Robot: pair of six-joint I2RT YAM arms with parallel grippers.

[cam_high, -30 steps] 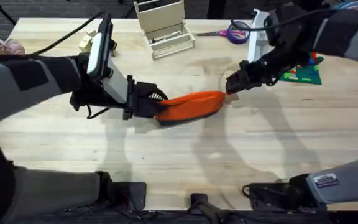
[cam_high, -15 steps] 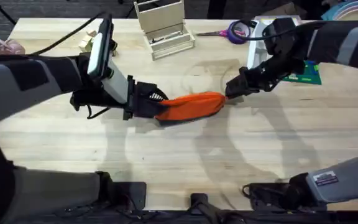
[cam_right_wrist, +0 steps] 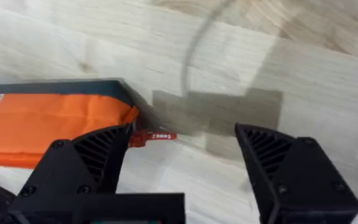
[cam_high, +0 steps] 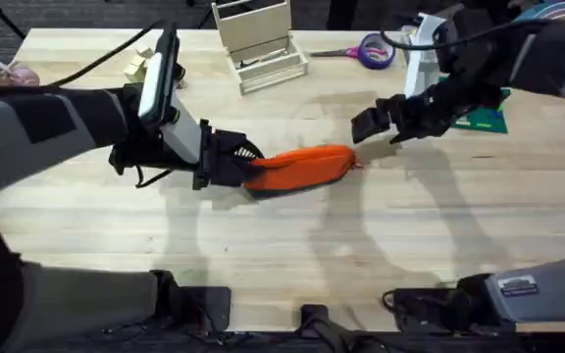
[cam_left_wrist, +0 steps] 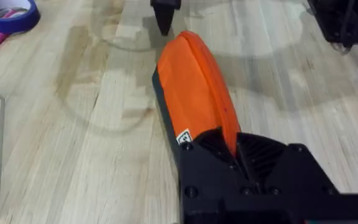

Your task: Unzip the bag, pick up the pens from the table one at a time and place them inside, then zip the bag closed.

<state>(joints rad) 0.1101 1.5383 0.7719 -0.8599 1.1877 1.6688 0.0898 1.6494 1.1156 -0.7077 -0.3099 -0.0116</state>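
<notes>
The right gripper [cam_high: 373,122] let go, moved aside, opened wide; left gripper [cam_high: 241,165] holds the bag [cam_high: 302,167]; zipping looks done

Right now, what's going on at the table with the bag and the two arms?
The left claw is clamped on one end of the orange bag, holding that end above the table. The right claw hangs open just off the other end, near the small red zipper pull, touching nothing. The bag looks zipped shut.
</notes>
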